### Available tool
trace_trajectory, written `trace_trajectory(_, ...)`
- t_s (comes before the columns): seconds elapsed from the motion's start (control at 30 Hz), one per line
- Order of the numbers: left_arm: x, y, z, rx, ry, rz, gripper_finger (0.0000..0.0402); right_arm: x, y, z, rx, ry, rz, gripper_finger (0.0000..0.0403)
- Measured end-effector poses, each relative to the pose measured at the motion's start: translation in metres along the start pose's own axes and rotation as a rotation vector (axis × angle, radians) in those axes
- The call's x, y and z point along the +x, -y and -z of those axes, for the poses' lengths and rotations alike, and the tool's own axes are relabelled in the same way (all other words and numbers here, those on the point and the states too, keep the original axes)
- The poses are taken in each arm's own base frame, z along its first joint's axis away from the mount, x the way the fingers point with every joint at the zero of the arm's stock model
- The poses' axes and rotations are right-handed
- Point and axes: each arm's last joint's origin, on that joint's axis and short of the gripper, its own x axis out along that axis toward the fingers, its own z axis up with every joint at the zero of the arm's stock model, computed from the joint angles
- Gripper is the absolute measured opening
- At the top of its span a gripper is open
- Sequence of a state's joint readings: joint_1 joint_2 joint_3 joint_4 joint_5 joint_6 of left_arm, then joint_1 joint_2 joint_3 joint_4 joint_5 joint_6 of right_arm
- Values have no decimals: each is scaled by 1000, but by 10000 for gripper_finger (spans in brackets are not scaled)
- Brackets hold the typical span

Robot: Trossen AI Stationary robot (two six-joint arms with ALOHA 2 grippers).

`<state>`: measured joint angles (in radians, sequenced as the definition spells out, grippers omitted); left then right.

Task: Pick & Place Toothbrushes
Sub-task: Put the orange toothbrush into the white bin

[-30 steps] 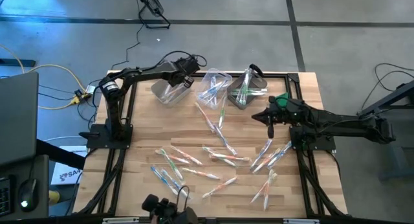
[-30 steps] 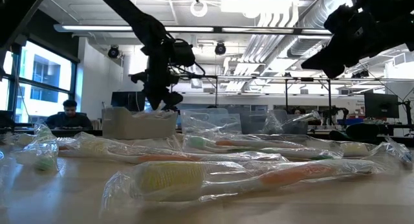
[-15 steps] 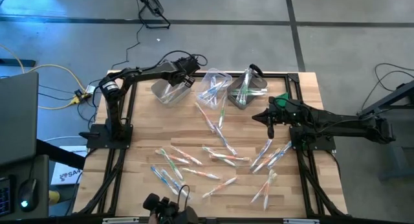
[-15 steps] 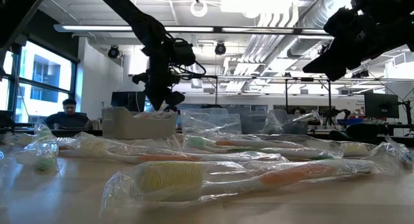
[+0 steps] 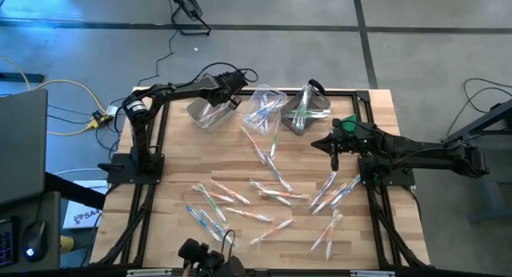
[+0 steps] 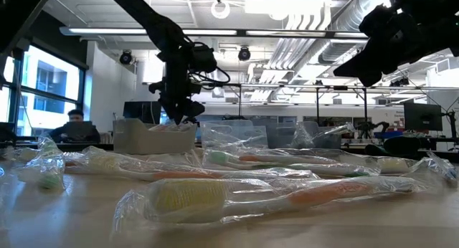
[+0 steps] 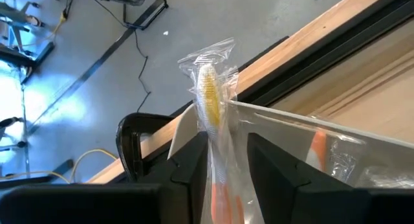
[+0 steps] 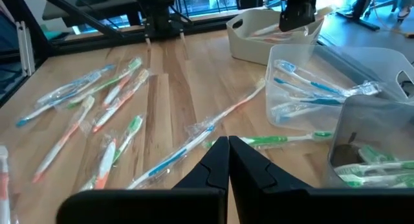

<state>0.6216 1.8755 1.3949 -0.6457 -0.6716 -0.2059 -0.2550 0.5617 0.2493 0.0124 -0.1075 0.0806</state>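
Wrapped toothbrushes [image 5: 276,185] lie scattered over the near and middle table [image 5: 176,189]. Right gripper [image 5: 334,160] hovers mid-table, fingers closed, empty. At the far edge, left gripper [image 5: 233,103] hangs over the left bin [image 5: 202,114], fingers parted around an orange-handled toothbrush [image 7: 210,101], still between them.

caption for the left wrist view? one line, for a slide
Left claw over the left bin, fingers either side of a wrapped orange-handled toothbrush.
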Motion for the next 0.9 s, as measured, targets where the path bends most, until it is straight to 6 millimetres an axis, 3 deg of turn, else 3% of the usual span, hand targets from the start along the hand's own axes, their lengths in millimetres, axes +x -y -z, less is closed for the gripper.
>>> trace_trajectory(0.43,0,0,-1,54,4,8,104,0,0,-1,1,7,-7,2)
trace_trajectory(0.9,-1,5,-2,81,-3,170,104,0,0,1,-4,-7,-6,2)
